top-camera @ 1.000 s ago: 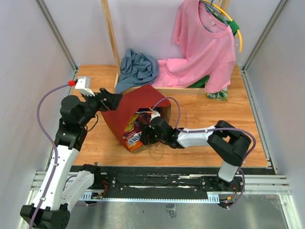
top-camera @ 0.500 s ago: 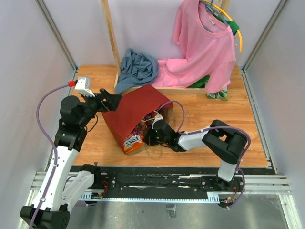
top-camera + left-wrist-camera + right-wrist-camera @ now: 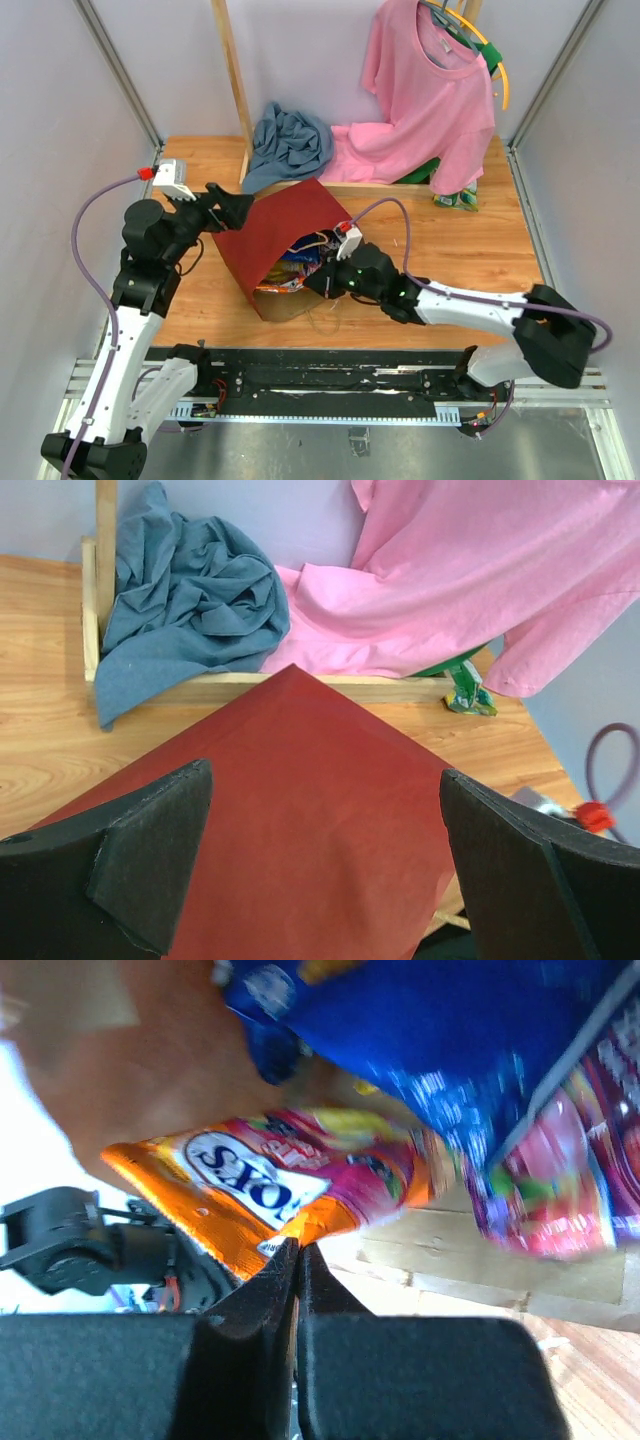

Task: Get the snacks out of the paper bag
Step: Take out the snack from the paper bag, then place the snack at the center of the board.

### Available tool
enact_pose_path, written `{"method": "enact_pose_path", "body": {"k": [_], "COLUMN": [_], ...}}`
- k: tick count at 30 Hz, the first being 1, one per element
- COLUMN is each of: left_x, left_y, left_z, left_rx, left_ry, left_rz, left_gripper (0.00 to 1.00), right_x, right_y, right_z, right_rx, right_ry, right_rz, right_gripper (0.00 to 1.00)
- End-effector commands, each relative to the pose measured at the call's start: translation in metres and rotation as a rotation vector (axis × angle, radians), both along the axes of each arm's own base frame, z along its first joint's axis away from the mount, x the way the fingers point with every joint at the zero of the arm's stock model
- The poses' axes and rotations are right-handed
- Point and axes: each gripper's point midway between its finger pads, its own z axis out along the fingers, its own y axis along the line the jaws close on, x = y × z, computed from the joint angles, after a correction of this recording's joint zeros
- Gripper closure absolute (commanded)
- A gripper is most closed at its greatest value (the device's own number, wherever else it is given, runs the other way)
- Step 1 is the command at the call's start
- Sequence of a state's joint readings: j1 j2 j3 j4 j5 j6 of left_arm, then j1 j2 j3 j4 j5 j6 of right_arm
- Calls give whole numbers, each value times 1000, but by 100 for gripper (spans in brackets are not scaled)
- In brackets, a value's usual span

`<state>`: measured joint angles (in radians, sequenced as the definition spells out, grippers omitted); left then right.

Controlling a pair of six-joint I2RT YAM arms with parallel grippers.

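The paper bag [image 3: 280,230] lies on its side, dark red side up, its mouth toward the right arm. Snacks [image 3: 298,262] show in the mouth. In the right wrist view my right gripper [image 3: 298,1247] is shut on the lower edge of an orange candy packet [image 3: 270,1175]. A blue chip bag [image 3: 450,1030] sits above it and a purple packet [image 3: 570,1190] to its right. My left gripper [image 3: 325,850] hangs open in the air over the bag's red side [image 3: 300,780].
A blue-grey cloth [image 3: 290,140] is bunched at the back against a wooden frame [image 3: 232,75]. A pink shirt [image 3: 430,95] hangs at the back right. A green-yellow packet [image 3: 455,200] lies on the table under it. The bag's twine handle [image 3: 325,318] trails near the front edge.
The right gripper has shut on the orange packet at the bag's mouth, and its elbow has swung out to the right. The bag has shifted slightly. The left arm has stayed put.
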<state>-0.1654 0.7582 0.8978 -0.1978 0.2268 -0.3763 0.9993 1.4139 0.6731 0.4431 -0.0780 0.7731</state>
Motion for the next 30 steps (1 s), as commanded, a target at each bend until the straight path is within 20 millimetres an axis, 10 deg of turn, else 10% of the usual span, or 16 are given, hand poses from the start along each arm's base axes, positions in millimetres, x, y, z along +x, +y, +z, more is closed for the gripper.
{"method": "enact_pose_path", "body": {"k": [1,15,30], "left_x": [3,15,20], "left_y": [2,-2,-5], "left_z": [19,25,23], "left_rx": [-16,-67,-73], "left_ry": [-36,-22,2], "left_rz": [19,21,9], "left_gripper": [0,0,0], "right_x": [-7,-51,9], "right_y": [-5,-59,-239], "right_z": [56,166,151], "right_rx": [59,177,-131], "right_ry": [-122,-336,-267], "right_rz": [37,142,-409], "right_gripper": [99,99,99]}}
